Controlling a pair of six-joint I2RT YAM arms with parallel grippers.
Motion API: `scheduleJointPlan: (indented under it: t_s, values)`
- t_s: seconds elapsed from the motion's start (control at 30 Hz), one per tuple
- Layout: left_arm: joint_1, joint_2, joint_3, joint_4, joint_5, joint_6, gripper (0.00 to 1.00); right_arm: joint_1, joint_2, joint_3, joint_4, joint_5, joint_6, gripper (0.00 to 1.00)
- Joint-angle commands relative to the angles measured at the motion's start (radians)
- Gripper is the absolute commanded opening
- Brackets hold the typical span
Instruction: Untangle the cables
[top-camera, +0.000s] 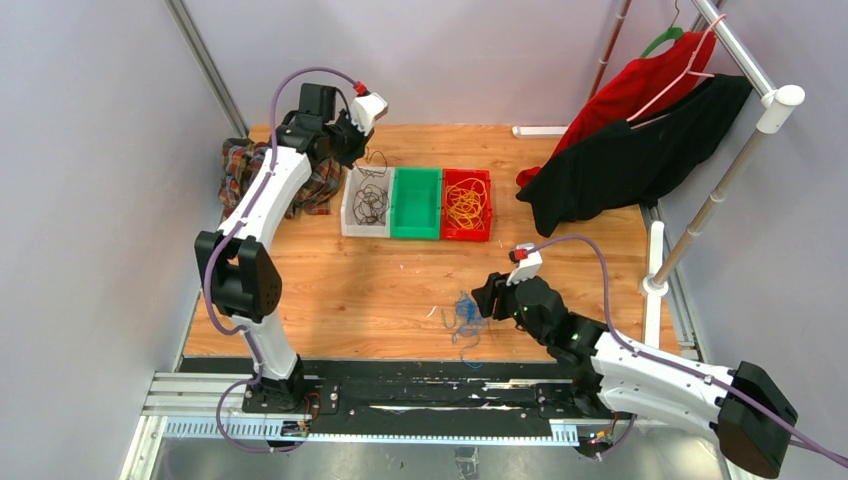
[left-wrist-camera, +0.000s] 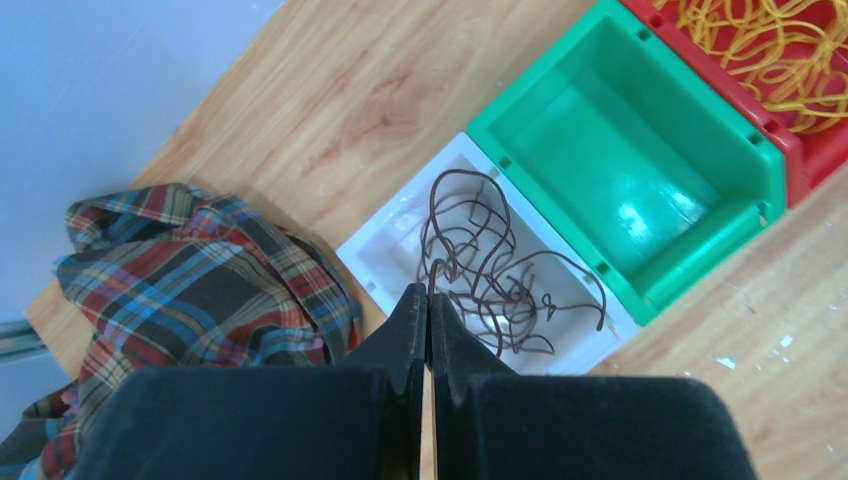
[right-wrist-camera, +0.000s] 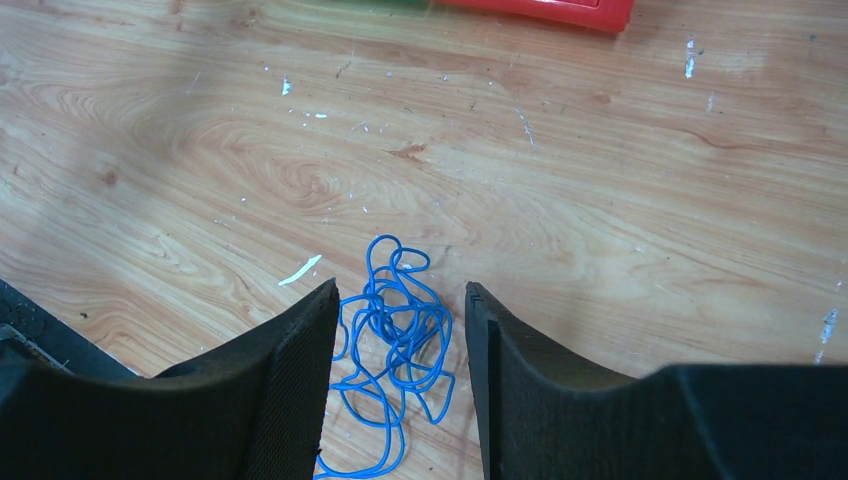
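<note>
Blue cable (right-wrist-camera: 392, 330): loose tangled bunch lying on the table (right-wrist-camera: 600, 200), below the spread fingers of the right end effector (right-wrist-camera: 400, 287). That end effector is open, its arm reaching low and forward. Black cable (left-wrist-camera: 490, 270): thin curly loops in the white bin (left-wrist-camera: 375, 262), one strand pinched by the closed left end effector (left-wrist-camera: 429, 295) just above it, arm stretched far. Yellow cable (top-camera: 466, 203) is in the red bin (top-camera: 486, 180), beyond the green bin (left-wrist-camera: 700, 235). Count: 3 cable bunches, 3 bins, 2 arms.

Overhead plus wrist close-ups; shared cables (top-camera: 465, 318)
</note>
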Motion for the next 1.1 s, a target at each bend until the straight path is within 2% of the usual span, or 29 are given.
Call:
scheduleJointPlan:
  t_s: [0.0, 0.2, 0.43, 0.7, 0.77, 0.8, 0.87, 0.93, 1.07]
  values:
    - [0.008, 0.017, 0.032, 0.104, -0.058, 0.012, 0.01, 0.008, -0.008, -0.009, -0.023, 0.036, 0.008, 0.5]
    - [0.01, 0.021, -0.017, 0.117, -0.06, 0.032, 0.0, 0.008, 0.003, -0.002, -0.021, 0.037, 0.001, 0.5]
    - [0.009, 0.049, -0.157, 0.176, -0.128, 0.057, 0.0, 0.008, 0.002, 0.018, -0.039, 0.046, -0.003, 0.5]
    - [0.006, 0.118, -0.203, 0.241, -0.172, 0.04, 0.02, 0.008, 0.012, 0.025, -0.046, 0.061, -0.006, 0.51]
    - [0.001, 0.139, -0.201, 0.236, -0.176, 0.029, 0.18, 0.007, 0.026, 0.032, -0.045, 0.062, -0.005, 0.52]
    - [0.0, 0.143, -0.204, 0.237, -0.18, 0.019, 0.32, 0.007, 0.031, 0.035, -0.05, 0.066, -0.002, 0.53]
    - [-0.001, 0.137, -0.207, 0.244, -0.19, 0.006, 0.5, 0.007, 0.033, 0.045, -0.059, 0.074, -0.003, 0.54]
    - [-0.001, 0.12, -0.203, 0.236, -0.206, 0.005, 0.59, 0.006, 0.028, 0.048, -0.064, 0.076, -0.005, 0.55]
    - [-0.001, 0.077, -0.159, 0.17, -0.192, 0.016, 0.68, 0.006, 0.018, 0.053, -0.071, 0.082, -0.013, 0.56]
